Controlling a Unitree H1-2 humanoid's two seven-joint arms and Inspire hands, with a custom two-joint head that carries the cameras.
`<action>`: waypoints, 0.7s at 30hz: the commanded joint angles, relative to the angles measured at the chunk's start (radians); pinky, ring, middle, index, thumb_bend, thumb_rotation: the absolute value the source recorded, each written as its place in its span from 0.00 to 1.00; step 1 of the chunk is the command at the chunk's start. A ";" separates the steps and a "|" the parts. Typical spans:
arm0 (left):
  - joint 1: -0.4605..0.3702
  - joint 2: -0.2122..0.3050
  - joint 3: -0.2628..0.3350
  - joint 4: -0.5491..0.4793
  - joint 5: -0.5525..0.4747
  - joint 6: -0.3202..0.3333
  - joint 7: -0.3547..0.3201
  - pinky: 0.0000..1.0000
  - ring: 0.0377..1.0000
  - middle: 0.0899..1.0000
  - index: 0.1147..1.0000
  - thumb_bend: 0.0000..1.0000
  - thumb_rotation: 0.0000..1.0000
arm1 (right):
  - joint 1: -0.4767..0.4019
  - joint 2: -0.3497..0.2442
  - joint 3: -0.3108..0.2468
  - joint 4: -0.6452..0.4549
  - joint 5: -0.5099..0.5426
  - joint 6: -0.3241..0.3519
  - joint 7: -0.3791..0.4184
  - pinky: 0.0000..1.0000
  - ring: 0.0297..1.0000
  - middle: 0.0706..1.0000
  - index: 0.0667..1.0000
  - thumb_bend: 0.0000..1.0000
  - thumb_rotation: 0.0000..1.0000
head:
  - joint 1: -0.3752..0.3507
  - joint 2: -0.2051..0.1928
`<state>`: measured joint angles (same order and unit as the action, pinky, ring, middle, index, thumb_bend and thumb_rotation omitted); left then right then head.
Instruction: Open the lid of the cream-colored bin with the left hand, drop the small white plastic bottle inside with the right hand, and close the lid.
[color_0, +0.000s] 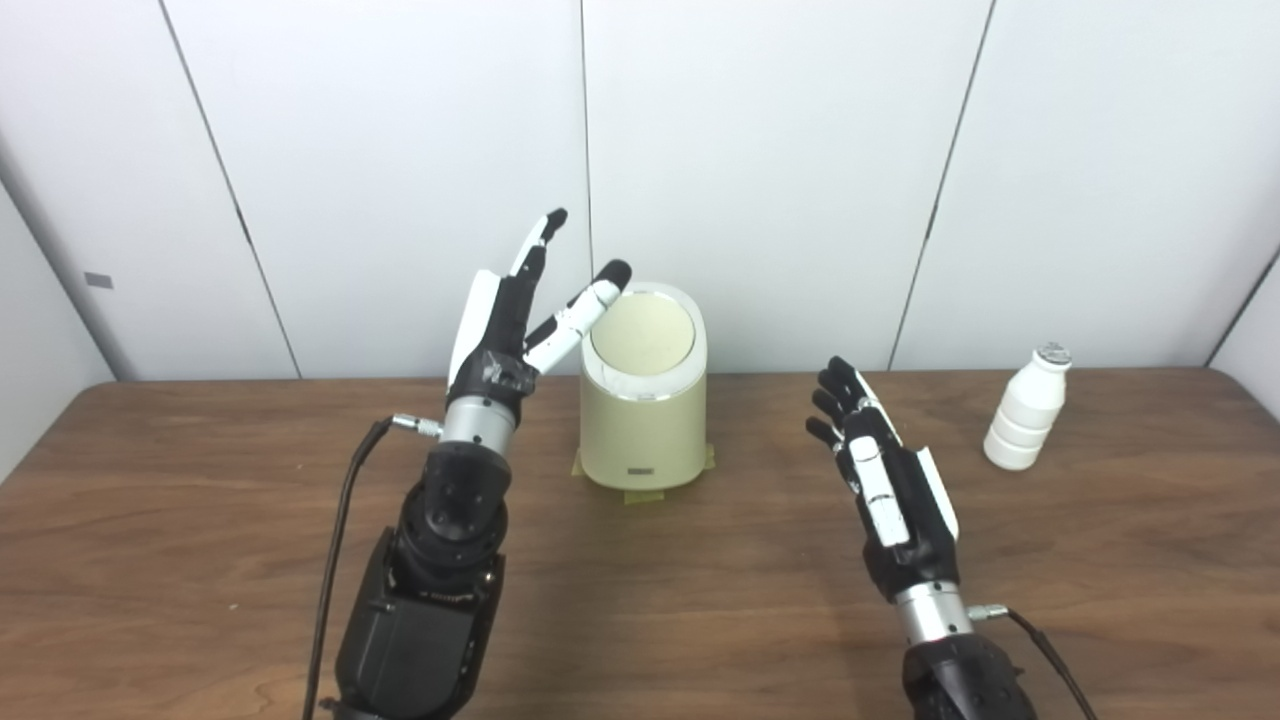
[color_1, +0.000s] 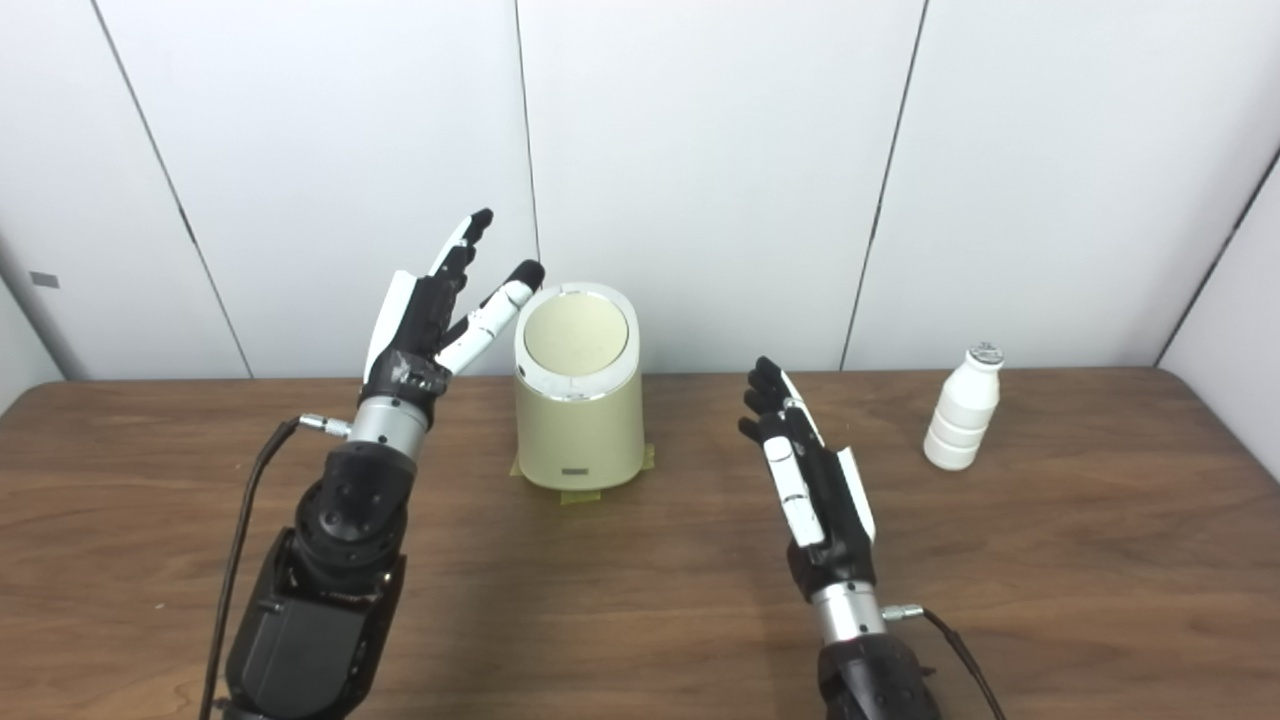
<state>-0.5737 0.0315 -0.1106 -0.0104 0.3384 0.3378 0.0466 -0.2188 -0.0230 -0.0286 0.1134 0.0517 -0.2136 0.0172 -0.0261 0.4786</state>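
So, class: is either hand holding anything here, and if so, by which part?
Nothing is held. The left hand is open beside the bin, lid shut; the right hand is open, apart from the bottle.

Cream-colored bin (color_0: 644, 420) with lid (color_0: 643, 332) closed, upright just right of the raised left hand (color_0: 510, 330); small white ribbed bottle (color_0: 1026, 422) upright, right of the right hand (color_0: 890, 480).

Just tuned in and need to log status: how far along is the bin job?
Nothing looks done yet. The cream-colored bin has its round lid shut, and the small white plastic bottle stands untouched on the wooden table. In hand: the open left hand is raised beside the lid. The right hand is open, short of the bottle. Opening, dropping and closing remain.
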 joint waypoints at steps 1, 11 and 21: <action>-0.068 0.004 -0.007 0.001 0.044 -0.003 0.032 1.00 1.00 1.00 1.00 0.78 0.71 | -0.041 -0.001 -0.001 -0.022 0.001 -0.031 0.001 0.88 0.93 0.93 0.92 0.20 0.86 | 0.000 0.001; -0.096 -0.003 -0.035 0.100 0.178 -0.002 0.119 1.00 1.00 1.00 1.00 0.80 0.54 | -0.035 0.009 0.001 -0.045 0.010 -0.010 0.001 0.88 0.93 0.93 0.92 0.18 0.85 | -0.008 0.002; -0.104 -0.005 -0.077 0.178 0.255 0.001 0.179 1.00 1.00 1.00 1.00 0.88 0.44 | -0.034 0.009 0.001 -0.047 0.011 -0.004 0.004 0.88 0.93 0.93 0.92 0.17 0.85 | -0.010 0.006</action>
<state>-0.6118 0.0276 -0.1807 0.1770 0.5570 0.3547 0.1960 -0.2187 -0.0169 -0.0265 0.1003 0.0561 -0.2003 0.0191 -0.0353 0.4847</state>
